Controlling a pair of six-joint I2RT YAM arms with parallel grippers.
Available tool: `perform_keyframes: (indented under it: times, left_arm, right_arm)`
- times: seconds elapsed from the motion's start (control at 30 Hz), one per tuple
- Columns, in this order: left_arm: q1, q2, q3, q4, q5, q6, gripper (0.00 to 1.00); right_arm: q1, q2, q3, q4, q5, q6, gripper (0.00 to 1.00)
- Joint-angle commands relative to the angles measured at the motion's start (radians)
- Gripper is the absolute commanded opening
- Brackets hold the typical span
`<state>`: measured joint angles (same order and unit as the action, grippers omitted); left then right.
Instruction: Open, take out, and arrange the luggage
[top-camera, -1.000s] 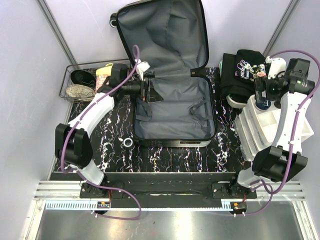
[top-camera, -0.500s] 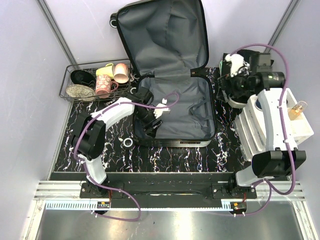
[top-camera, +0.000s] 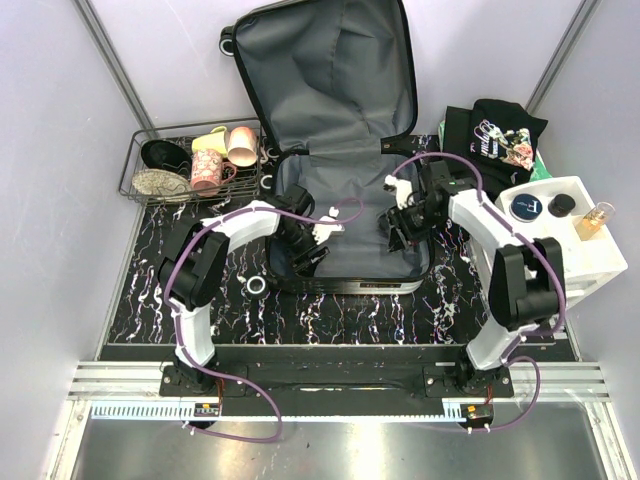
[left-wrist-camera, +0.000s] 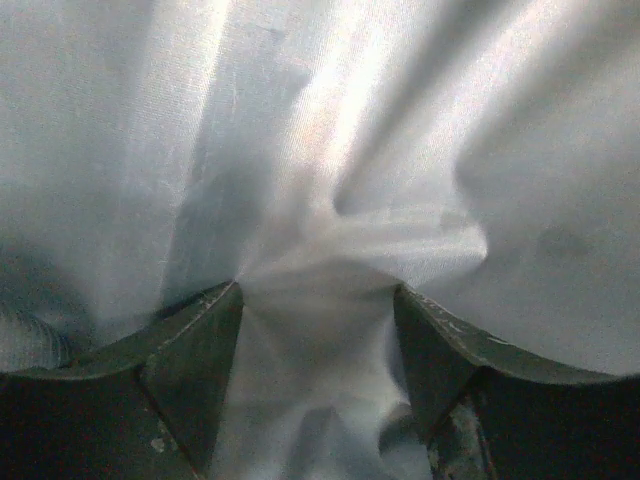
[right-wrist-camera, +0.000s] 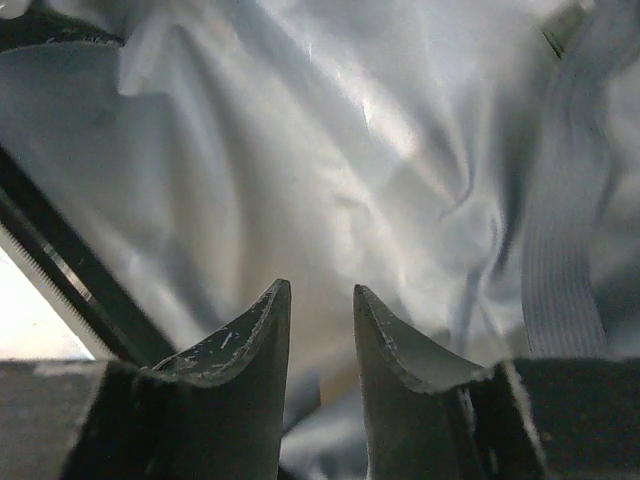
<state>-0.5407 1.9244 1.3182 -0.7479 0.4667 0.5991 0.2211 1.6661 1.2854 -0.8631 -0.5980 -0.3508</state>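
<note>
Top external shows the luggage (top-camera: 360, 245) open at mid-table (top-camera: 330, 310). Its base lies flat and its lid stands up against the back wall, so the long axis runs straight away from the arms. Both arms reach into the base, and the coming move turns on this: the lining (left-wrist-camera: 330, 150) sits directly under each pincer rather than off to a side. The left pincer (top-camera: 312, 240) works the base's left half, near the side wall. The right pincer (top-camera: 398, 222) works the right half, and neither arm is clearly nearer. No packed item shows in the base from above, only grey cloth and straps.

The wrist views add what the overhead cannot. Left wrist shows the left fingers part-way closed, with a ridge of lining bunched between them and creases fanning from one tip. I judge that this is not a grip on the cloth. Right wrist shows the right fingers drawn close with a narrow gap. Lining lies beyond them, a ribbed strap (right-wrist-camera: 560, 250) is to one side and the dark rim (right-wrist-camera: 60, 250) to the other. Whether cloth is caught in that gap I cannot tell.

The overhead alone gives the surroundings: a wire basket (top-camera: 135, 165) of cups to the left, and a black garment (top-camera: 490, 135) and a white bin (top-camera: 590, 260) to the right — all outside the shell.
</note>
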Motion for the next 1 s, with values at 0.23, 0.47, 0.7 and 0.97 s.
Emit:
perform_keyframes:
  times: [0.23, 0.47, 0.7, 0.97]
  left_arm:
    - [0.094, -0.053, 0.001, 0.197, 0.23, -0.199, 0.71]
    - [0.127, -0.206, -0.056, 0.338, 0.344, -0.343, 0.85]
    - [0.223, -0.422, -0.099, 0.544, 0.33, -0.596, 0.99]
    - [0.382, -0.485, 0.127, 0.222, 0.335, -0.719, 0.99]
  right_arm:
    - [0.147, 0.182, -0.139, 0.321, 0.003, 0.012, 0.38]
    - [0.155, 0.233, -0.086, 0.314, 0.087, -0.02, 0.42]
    - [0.156, 0.052, -0.057, 0.414, -0.031, 0.009, 0.57]
    - [0.118, -0.199, 0.04, 0.478, 0.055, 0.088, 0.88]
